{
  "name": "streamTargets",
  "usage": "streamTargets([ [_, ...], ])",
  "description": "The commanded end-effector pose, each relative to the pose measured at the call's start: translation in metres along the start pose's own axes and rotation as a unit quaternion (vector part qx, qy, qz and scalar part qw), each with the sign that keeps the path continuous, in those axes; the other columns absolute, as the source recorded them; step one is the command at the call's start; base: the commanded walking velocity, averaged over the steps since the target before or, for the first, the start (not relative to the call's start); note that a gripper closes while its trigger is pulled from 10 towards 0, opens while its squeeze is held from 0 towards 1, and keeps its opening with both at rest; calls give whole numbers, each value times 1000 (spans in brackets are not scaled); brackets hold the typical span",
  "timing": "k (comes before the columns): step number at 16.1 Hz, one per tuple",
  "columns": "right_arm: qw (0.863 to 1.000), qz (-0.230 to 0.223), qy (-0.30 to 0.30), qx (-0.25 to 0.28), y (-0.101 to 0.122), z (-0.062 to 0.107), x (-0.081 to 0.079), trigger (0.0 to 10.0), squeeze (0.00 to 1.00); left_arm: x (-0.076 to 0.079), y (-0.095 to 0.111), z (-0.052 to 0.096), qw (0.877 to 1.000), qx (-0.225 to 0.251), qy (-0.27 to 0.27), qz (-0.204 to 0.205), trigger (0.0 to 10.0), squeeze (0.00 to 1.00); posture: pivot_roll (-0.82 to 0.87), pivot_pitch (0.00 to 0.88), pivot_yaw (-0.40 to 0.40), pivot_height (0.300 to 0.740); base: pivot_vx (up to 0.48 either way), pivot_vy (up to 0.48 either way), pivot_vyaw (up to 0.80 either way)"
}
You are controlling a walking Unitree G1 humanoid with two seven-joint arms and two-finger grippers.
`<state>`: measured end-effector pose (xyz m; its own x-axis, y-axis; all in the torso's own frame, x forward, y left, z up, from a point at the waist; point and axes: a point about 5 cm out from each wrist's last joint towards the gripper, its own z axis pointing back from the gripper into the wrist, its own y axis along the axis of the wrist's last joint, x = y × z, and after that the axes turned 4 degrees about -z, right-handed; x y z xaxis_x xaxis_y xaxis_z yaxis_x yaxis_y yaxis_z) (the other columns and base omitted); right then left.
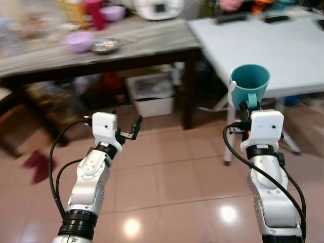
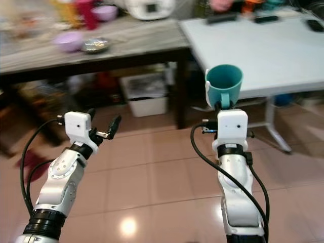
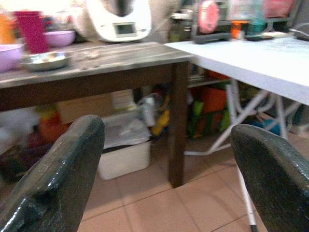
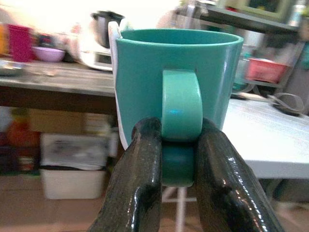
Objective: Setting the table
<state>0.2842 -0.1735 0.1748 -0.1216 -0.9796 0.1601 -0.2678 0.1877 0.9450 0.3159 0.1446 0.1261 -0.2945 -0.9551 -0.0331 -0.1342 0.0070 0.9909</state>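
Right wrist view: the teal mug stands upright in the air, its handle pinched between the right gripper jaws, likely so it stays level on the way to the white surface just beyond it. Whether the mug holds anything cannot be told. The left gripper hangs free over the tiled floor, jaws wide. On the dark wooden surface sit a purple bowl and a metal dish, contents blurred.
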Motion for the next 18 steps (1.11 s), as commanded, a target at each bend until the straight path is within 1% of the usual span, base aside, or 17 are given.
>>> streamTargets([
  [1, 1000, 1, 1, 16, 7, -1, 2, 10000, 0, 2, 2, 0, 1000, 7, -7, 4, 10000, 0, -223, 78, 105, 740, 300, 0, 800],
  [6, 1000, 2, 3, 16, 7, -1, 2, 10000, 0, 6, 2, 1, 1000, 7, -15, 11, 10000, 0, -226, 80, 102, 740, 480, 0, 640],
  [14, 1000, 2, 1, 15, 6, -2, 2, 10000, 0, 14, 1, 0, 999, 7, -28, 20, 10000, 0, -227, 73, 103, 740, 480, 0, 0],
  [18, 1000, 3, 0, 15, 6, -2, 2, 10000, 0, 15, 1, -1, 999, 7, -31, 21, 10000, 0, -227, 69, 103, 740, 480, 0, 0],
])
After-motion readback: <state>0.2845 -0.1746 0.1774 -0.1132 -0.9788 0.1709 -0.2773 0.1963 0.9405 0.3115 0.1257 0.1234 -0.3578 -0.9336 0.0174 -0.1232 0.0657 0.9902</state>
